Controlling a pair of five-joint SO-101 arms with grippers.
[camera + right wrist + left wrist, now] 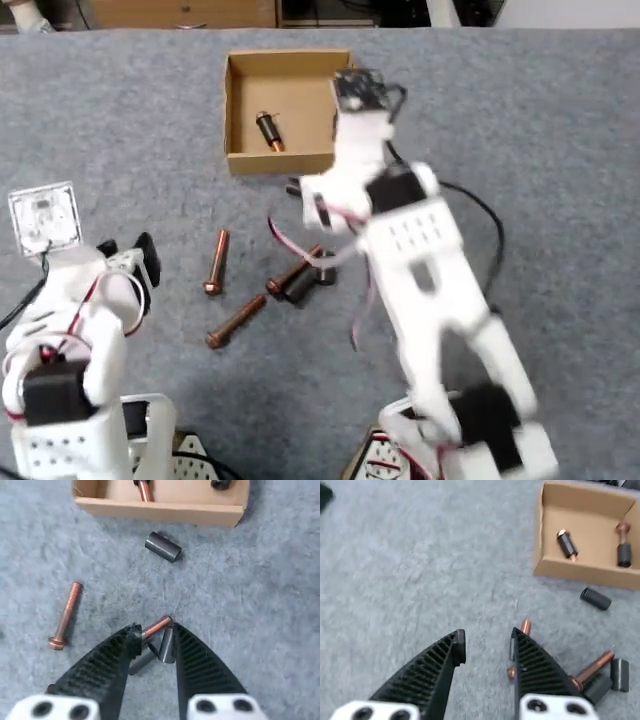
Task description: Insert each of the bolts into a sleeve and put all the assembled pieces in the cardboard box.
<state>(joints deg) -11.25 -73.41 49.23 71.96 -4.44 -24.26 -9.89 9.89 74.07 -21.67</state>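
Observation:
The cardboard box (240, 110) stands at the back, with two sleeved bolts (268, 130) lying in it. In the left wrist view the box (545, 540) holds two assembled pieces (566, 545) (623, 545). On the carpet lie a lone bolt (216, 262), a second bolt (237, 321), and a third bolt (293, 272) among two black sleeves (303, 287) (326, 268). Another sleeve (294, 187) rests just in front of the box. My right gripper (154, 630) hangs open above that third bolt (156, 626) and its sleeves (166, 644). My left gripper (487, 642) is open and empty beside a bolt (524, 628).
Grey carpet covers the whole table. The right arm (420, 260) stretches from the front right up over the box's right edge. The left arm (70, 330) stands at the front left. Wooden furniture runs along the far edge.

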